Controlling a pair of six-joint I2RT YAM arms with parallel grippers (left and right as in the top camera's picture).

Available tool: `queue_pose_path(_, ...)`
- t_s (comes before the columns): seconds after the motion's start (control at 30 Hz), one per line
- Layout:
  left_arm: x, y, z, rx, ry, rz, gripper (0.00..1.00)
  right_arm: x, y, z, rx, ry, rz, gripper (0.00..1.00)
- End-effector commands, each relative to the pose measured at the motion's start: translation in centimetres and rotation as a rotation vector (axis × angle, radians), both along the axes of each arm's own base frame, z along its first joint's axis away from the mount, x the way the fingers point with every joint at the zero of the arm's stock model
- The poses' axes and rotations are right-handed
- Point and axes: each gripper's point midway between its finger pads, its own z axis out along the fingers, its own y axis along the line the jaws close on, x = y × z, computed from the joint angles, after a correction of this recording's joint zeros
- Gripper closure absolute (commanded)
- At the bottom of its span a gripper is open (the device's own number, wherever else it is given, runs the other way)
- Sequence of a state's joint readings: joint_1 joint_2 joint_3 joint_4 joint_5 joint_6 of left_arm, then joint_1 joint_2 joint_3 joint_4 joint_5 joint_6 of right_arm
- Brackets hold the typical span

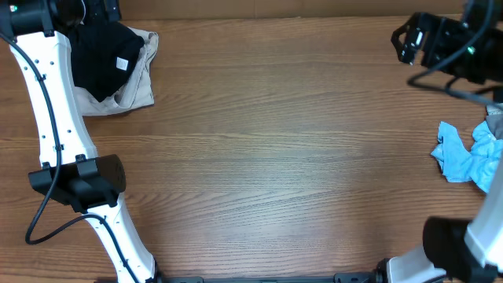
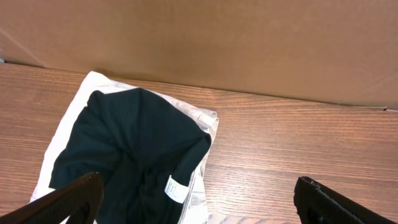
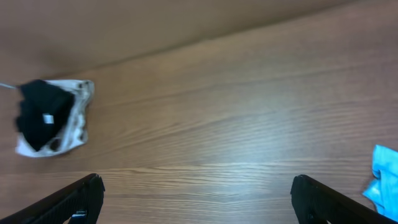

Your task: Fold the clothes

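A folded black garment (image 1: 102,59) with a small white label (image 1: 122,64) lies on top of a folded off-white garment (image 1: 135,85) at the table's far left corner. Both show in the left wrist view, the black one (image 2: 130,155) over the off-white one (image 2: 74,106). My left gripper (image 2: 196,202) is open and empty above them. A crumpled light-blue garment (image 1: 468,153) lies at the right edge; it also shows in the right wrist view (image 3: 384,174). My right gripper (image 3: 198,199) is open and empty, high at the far right (image 1: 405,39).
The wooden table (image 1: 283,149) stretches between the two piles. A brown cardboard wall (image 2: 217,37) stands along the table's far edge. The left arm's white links (image 1: 59,126) cross the left side. A bit of grey fabric (image 1: 495,124) lies above the blue garment.
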State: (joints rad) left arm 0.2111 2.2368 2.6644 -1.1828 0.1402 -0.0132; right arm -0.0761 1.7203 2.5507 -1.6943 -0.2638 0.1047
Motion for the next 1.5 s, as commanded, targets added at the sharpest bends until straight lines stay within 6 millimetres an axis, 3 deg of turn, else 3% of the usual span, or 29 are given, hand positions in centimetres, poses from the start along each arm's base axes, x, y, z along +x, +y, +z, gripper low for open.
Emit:
queue_pose_path(0.0, 0.1, -0.4, 0.2, -0.025, -0.009, -0.001, 0.00, -3.6, 1.7, 4.1, 0.044, -0.131, 0.061, 0.00)
queue_pose_path(0.2, 0.1, -0.4, 0.2, -0.025, -0.009, 0.000, 0.00, -8.9, 5.8, 8.1, 0.192, -0.246, 0.252, 0.00)
queue_pose_path(0.33, 0.1, -0.4, 0.2, -0.025, -0.010, -0.001, 0.00, -10.3, 6.1, 8.9, 0.195, -0.280, 0.268, 0.00)
queue_pose_path(0.53, 0.1, -0.4, 0.2, -0.025, -0.010, -0.001, 0.00, -10.5, 5.9, 9.0, 0.182, -0.289, 0.262, 0.00)
queue_pose_path(0.83, 0.1, -0.4, 0.2, -0.025, -0.009, -0.001, 0.00, -9.9, 3.2, 7.5, 0.003, -0.289, 0.161, 0.00)
queue_pose_path(1.07, 0.1, -0.4, 0.2, -0.025, -0.009, -0.001, 0.00, -10.3, 3.0, 7.9, -0.073, -0.430, 0.131, 0.00)
queue_pose_path(1.2, 0.1, -0.4, 0.2, -0.025, -0.009, -0.001, 0.00, -9.9, 3.0, 5.9, -0.078, -0.494, 0.127, 0.00)
queue_pose_path(1.3, 0.1, -0.4, 0.2, -0.025, -0.010, -0.001, 0.00, -9.4, 3.0, 2.7, -0.079, -0.518, 0.126, 0.00)
queue_pose_path(1.47, 0.1, -0.4, 0.2, -0.025, -0.009, -0.001, 0.00, -9.0, 3.2, -4.2, -0.079, -0.568, 0.134, 0.00)
